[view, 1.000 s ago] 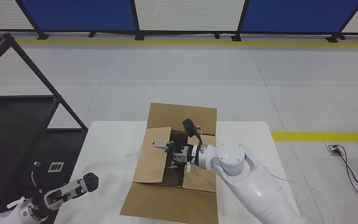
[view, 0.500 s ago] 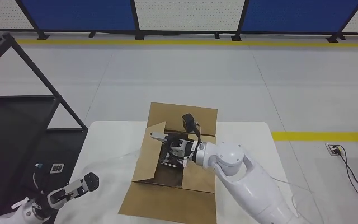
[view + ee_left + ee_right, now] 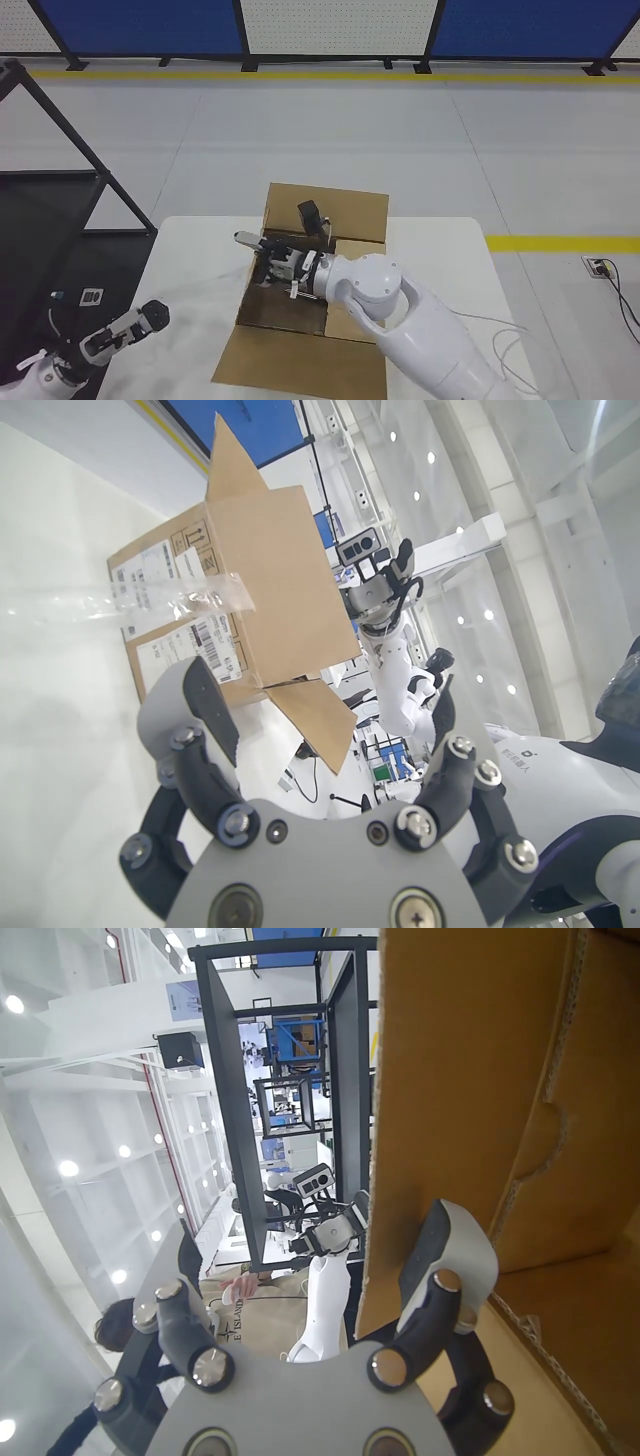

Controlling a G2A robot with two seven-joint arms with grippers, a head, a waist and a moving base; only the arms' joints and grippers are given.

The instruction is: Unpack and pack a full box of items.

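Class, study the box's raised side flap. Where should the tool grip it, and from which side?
Grip the flap near its free edge, coming edge-on from above the box: it is a thin raised sheet, so a finger probably fits each face, as the right tool straddles it.

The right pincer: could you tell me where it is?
In the top view, the right pincer sits open astride the left flap of the cardboard box.

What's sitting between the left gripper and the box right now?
Bare white table, plus a strip of clear tape trailing from the box side across the tabletop. The left wrist view shows it, looking past the left gripper.
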